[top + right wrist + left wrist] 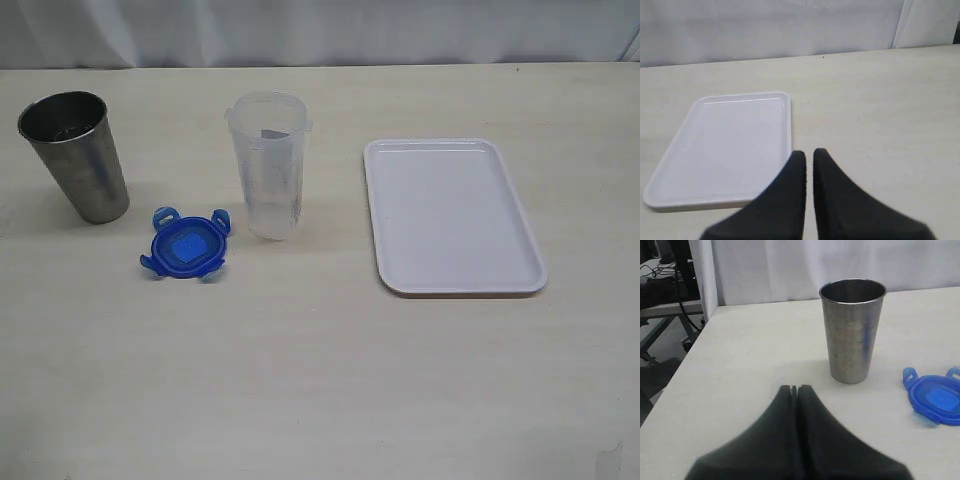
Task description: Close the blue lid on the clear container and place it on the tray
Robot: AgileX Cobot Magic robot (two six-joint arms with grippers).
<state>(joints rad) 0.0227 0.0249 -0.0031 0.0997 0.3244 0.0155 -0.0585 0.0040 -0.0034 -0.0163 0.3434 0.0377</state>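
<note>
one each: lid [185, 246], container [268, 170], tray [452, 215], cup [78, 158] | left pincer [794, 389], right pincer [809, 155] pressed together

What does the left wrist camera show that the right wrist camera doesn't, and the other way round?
Only the left wrist view: the steel cup standing upright, the blue lid lying flat on the table to one side of it, and the left gripper, shut and empty.
Only the right wrist view: the white tray with nothing on it, and the right gripper, shut and empty.
Both share: the pale table top and the white backdrop behind it. Neither shows the clear container.
</note>
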